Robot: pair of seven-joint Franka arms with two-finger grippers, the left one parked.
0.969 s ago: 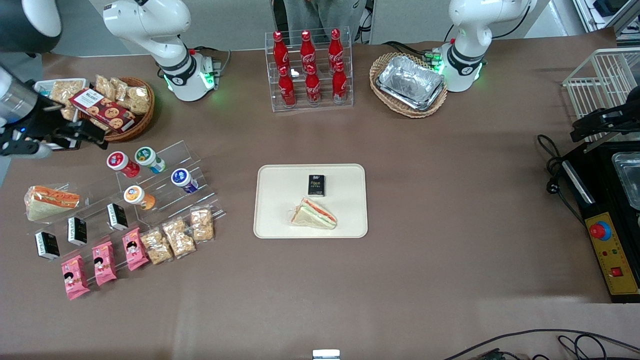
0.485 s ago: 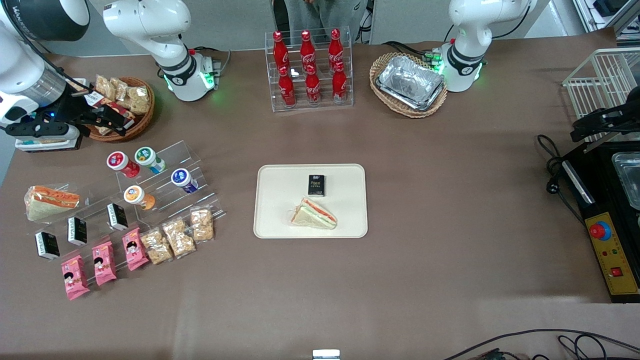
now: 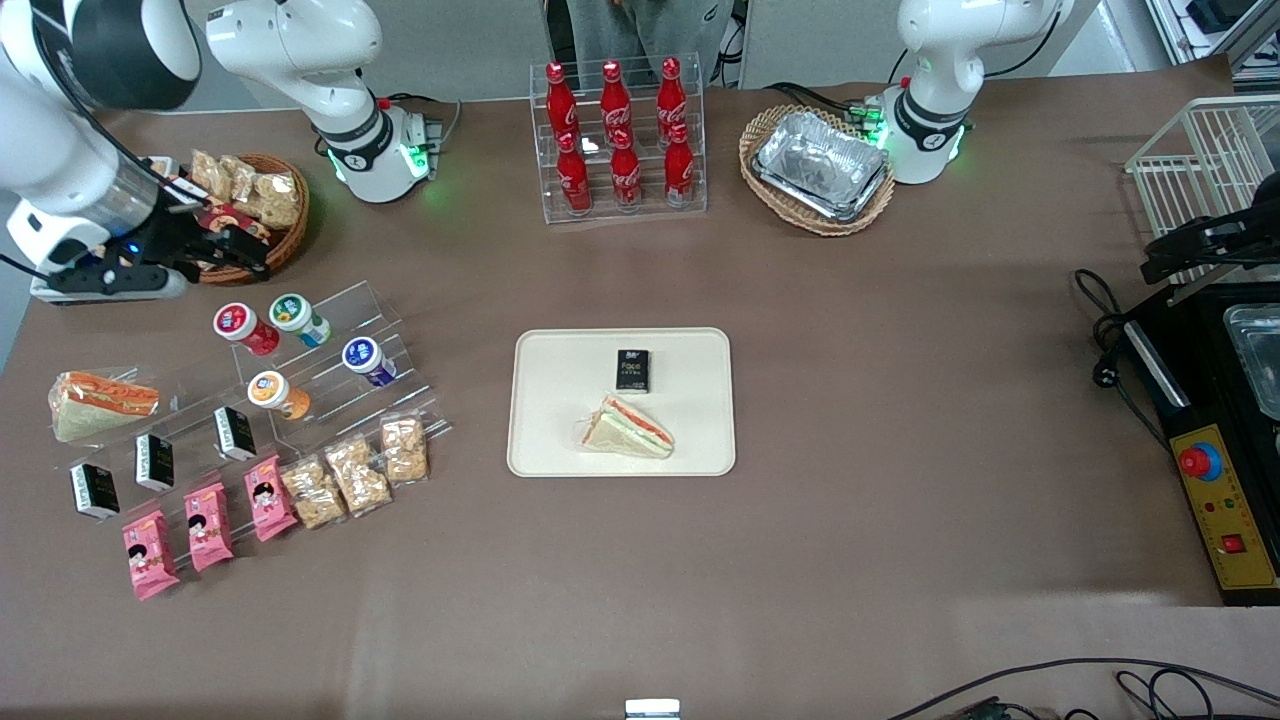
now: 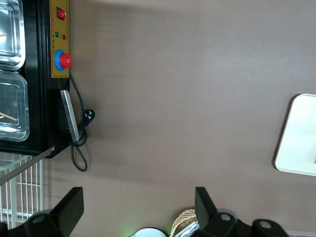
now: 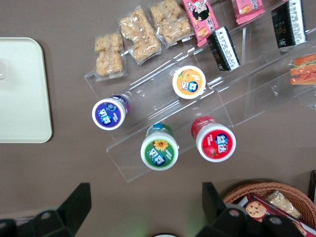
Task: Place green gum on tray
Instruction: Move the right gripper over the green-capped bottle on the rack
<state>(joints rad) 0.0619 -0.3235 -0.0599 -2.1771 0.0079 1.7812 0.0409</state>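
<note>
A brown desk [image 3: 900, 520] carries the scene. Mid-desk lies the cream tray [image 3: 560, 440], holding a small black packet [image 3: 632, 370] and a wrapped sandwich [image 3: 628, 428]. Toward the working arm's end of the desk stands a clear stepped rack [image 3: 330, 375] with four small bottles: the green gum [image 3: 297, 317] on the highest step beside the red-lidded bottle [image 3: 243, 327], with the blue-lidded bottle [image 3: 366, 360] and the orange-lidded bottle [image 3: 276, 393] a step lower, nearer the front camera. A wicker snack basket [image 3: 262, 215] sits near the corner by the working arm's base, and a cola bottle rack [image 3: 618, 140] stands at the middle of the desk edge farthest from the front camera.

Compared with a second ago, the right arm has swung in from the desk's end edge, and its tool [image 3: 235, 245] has come closer to the rack; nothing on the desk has shifted.

The tool hangs above the desk between the snack basket and the green gum [image 5: 159, 152], pointing downward. Its fingers [image 5: 79, 200] stand wide apart and hold nothing, with the green-rimmed lid showing between them in the wrist view.
</note>
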